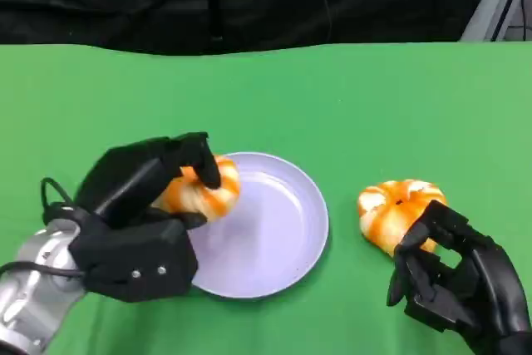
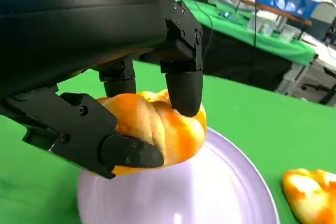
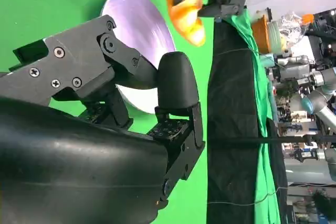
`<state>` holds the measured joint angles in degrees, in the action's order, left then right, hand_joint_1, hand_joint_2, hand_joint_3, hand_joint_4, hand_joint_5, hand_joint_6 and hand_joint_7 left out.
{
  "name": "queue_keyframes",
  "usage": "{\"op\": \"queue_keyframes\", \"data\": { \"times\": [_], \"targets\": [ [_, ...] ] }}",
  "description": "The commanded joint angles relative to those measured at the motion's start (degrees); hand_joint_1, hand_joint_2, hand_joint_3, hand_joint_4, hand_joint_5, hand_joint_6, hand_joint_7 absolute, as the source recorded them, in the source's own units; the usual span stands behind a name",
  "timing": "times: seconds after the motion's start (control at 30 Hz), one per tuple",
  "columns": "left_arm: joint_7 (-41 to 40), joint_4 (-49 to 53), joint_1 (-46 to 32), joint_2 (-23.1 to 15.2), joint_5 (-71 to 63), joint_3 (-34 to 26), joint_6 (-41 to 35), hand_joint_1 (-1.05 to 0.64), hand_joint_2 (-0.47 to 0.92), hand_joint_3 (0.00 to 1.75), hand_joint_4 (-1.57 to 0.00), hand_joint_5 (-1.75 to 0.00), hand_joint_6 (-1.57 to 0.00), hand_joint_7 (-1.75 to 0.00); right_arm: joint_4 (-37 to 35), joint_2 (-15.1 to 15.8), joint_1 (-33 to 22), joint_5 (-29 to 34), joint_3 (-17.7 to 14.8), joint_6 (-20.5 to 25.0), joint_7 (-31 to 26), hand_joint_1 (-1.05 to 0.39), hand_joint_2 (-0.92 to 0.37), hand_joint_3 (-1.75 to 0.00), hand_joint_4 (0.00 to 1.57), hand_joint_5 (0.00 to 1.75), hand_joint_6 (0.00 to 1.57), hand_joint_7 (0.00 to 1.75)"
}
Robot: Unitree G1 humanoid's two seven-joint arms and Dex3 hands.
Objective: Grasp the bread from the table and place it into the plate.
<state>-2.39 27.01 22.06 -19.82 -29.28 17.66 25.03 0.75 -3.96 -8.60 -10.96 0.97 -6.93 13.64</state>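
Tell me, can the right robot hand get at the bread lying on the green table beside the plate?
Probably yes: the right robot hand sits just in front of that bread, fingers closed, with nothing between them.

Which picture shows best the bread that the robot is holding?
The left wrist view: the held bread is big and close, pinched by the left hand. The head view shows it small over the plate; the right wrist view, far away.

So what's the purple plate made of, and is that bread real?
The plate looks like smooth plastic or glazed ceramic: pale lilac, with a soft shine on its rim. I can't tell which. The bread held by the left hand looks glossy and evenly orange-and-white, so it may be a toy, perhaps plastic or foam. The second bread on the table looks the same.
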Motion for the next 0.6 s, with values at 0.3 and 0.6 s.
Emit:
{"op": "queue_keyframes", "data": {
  "times": [0.3,0.6],
  "targets": [
    [-3.61,12.76,5.41,5.32,-1.21,2.70,7.32,0.01,0.82,0.62,-0.59,-1.68,-0.66,-1.42,0.42,-0.17,-0.35,0.09,0.08,-0.81,-1.16,-0.13,-0.67,-1.02,0.81,1.75,0.63,1.66],
    [1.46,9.93,5.75,1.42,-6.53,5.75,4.66,-0.80,0.92,0.47,-0.18,-0.03,-0.44,-0.01,-0.06,0.00,-0.19,-0.05,0.12,-1.36,-0.87,-0.13,-0.66,-1.04,0.82,1.75,0.63,1.66]
  ]
}}
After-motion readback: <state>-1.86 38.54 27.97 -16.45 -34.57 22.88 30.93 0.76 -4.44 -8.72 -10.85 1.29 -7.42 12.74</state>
